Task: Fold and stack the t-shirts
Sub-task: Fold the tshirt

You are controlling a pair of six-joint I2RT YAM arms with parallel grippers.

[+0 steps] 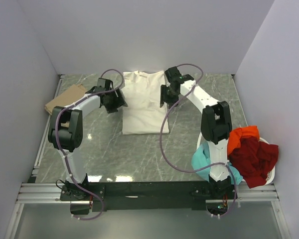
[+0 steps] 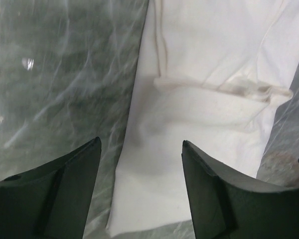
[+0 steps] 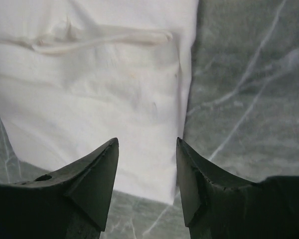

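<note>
From above, the cream-white t-shirt [image 1: 142, 102] lies flat in the middle of the table [image 1: 139, 149], folded to a narrow strip. Its long axis runs from the collar at the far wall toward the arms' bases. The left tool [image 1: 117, 100] stands at the shirt's left edge and the right tool [image 1: 167, 95] at its right edge, both about level with the middle of the strip, so each arm is nearest its own side. The hem end lies nearer the bases than either tool. I judge the next fold will turn on reaching one end of the strip and carrying it along that axis.

A folded tan t-shirt [image 1: 65, 98] sits well apart at the far left. At the near right, the white basket [image 1: 270, 177] holds an orange t-shirt [image 1: 241, 137] and a dark red t-shirt [image 1: 254, 157]. A teal t-shirt [image 1: 202, 160] hangs over its left side.

The left wrist view shows the left tool [image 2: 141, 144] with jaws apart and nothing between them. The shirt's [image 2: 209, 114] folded left edge runs up between them, with bare table [image 2: 50, 74] to the left.

The right wrist view shows the right tool [image 3: 146, 142] likewise spread and gripping nothing. It is over the shirt's [image 3: 89, 89] right edge, with table [image 3: 249, 74] to the right.
</note>
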